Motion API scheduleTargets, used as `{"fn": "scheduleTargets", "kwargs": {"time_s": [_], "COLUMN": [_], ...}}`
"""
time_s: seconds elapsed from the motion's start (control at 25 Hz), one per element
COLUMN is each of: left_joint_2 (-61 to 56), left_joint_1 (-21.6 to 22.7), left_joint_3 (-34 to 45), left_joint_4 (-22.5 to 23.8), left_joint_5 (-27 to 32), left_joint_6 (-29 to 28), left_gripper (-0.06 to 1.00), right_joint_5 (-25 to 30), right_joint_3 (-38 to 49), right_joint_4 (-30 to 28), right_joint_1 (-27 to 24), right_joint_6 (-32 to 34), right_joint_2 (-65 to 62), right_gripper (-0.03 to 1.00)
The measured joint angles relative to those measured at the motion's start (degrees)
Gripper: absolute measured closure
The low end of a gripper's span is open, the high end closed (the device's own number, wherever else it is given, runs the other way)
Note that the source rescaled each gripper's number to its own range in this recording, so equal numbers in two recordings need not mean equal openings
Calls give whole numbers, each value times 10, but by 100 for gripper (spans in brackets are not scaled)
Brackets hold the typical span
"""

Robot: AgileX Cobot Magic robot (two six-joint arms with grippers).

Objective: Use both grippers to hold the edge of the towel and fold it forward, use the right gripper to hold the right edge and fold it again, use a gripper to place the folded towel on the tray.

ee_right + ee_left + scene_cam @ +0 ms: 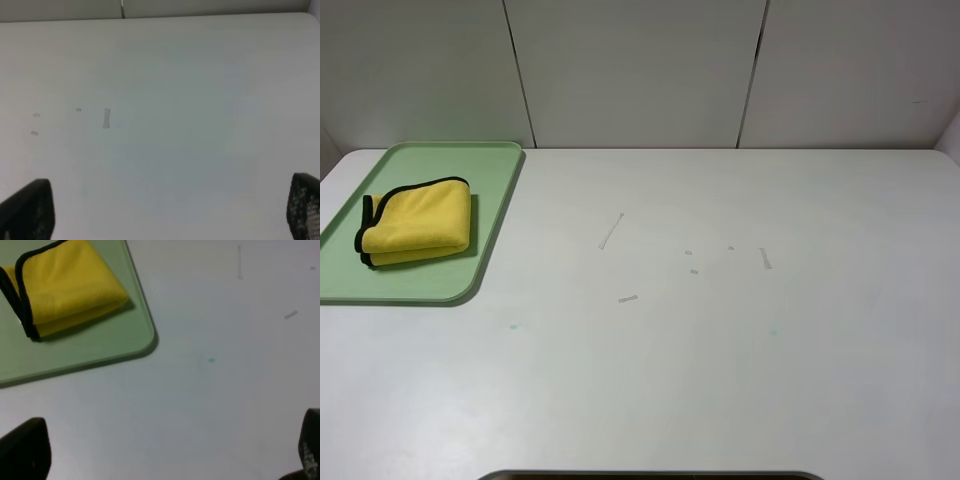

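Looks basically finished: the towel (418,222) is sitting folded on the tray (490,190) at the tabletop's (720,350) far left. Both tools, left tool (165,450) and right tool (170,210), are hanging spread wide and empty (nothing pinched), so nothing seems left.

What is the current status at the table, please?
Left gripper open, holding nothing; right gripper likewise. Folded bright-yellow plush towel lies on the pale-green rectangular plastic tray. Nothing in the way.
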Motion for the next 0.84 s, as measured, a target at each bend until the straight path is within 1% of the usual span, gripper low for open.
{"fn": "scheduleTargets", "kwargs": {"time_s": [0.84], "left_joint_2": [0], "left_joint_1": [1], "left_joint_3": [1], "left_joint_4": [0], "left_joint_5": [1], "left_joint_6": [0], "left_gripper": [-5], "right_joint_5": [0], "right_joint_3": [0], "right_joint_4": [0], "right_joint_1": [0], "right_joint_6": [0], "right_joint_2": [0], "right_gripper": [-3]}}
